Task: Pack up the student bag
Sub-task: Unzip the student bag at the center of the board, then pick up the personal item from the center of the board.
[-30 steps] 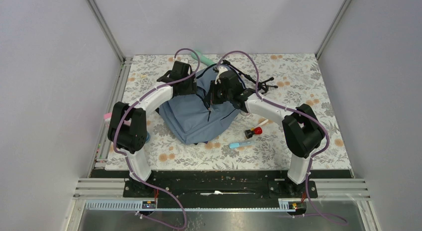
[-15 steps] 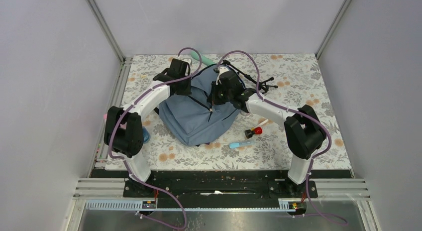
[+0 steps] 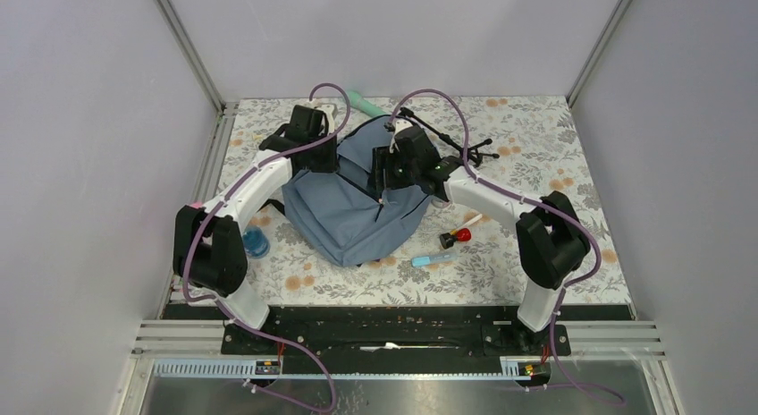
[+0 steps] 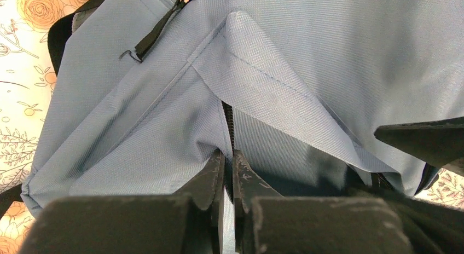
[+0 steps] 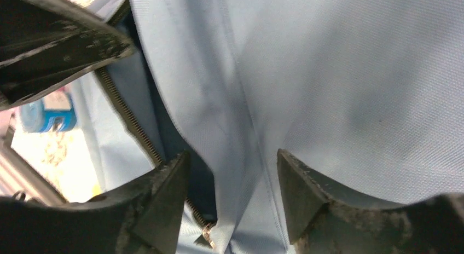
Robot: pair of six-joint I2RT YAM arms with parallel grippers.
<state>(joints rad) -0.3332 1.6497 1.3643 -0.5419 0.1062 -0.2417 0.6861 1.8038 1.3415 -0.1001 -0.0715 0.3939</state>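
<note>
- student bag (image 3: 357, 214) sits centre of the table (image 3: 554, 138) in the top view, with both grippers over its upper half.
- left gripper (image 4: 227, 169): jaws together, pinching bag fabric right on the zipper (image 4: 228, 122) line.
- right gripper (image 5: 232, 180): jaws apart, straddling a fold next to the open zipper and holding nothing.
- Risk 1: only 1 pinch keeps the mouth open. It sits on a thin fabric edge, so more pull toward the upper left probably slips it out and the opening collapses.
- Risk 2: nothing anchors the bag. A harder pull likely drags the whole bag instead of spreading the mouth.
- Risk 3: the right fingertips are right at the fold and could snag fabric or zipper teeth if the gripper backs out at an angle.
- Versus 1 s ago: the left gripper has closed and the right has let go.
- The left arm (image 3: 259, 173) has swung out toward the left edge of the frame, and the bag panel under it looks stretched wider.
- A blue round item (image 3: 256, 243) by the left arm is now uncovered.
- The red-capped item (image 3: 459, 235) and blue tube (image 3: 433, 258) at the bag's lower right have not moved.
</note>
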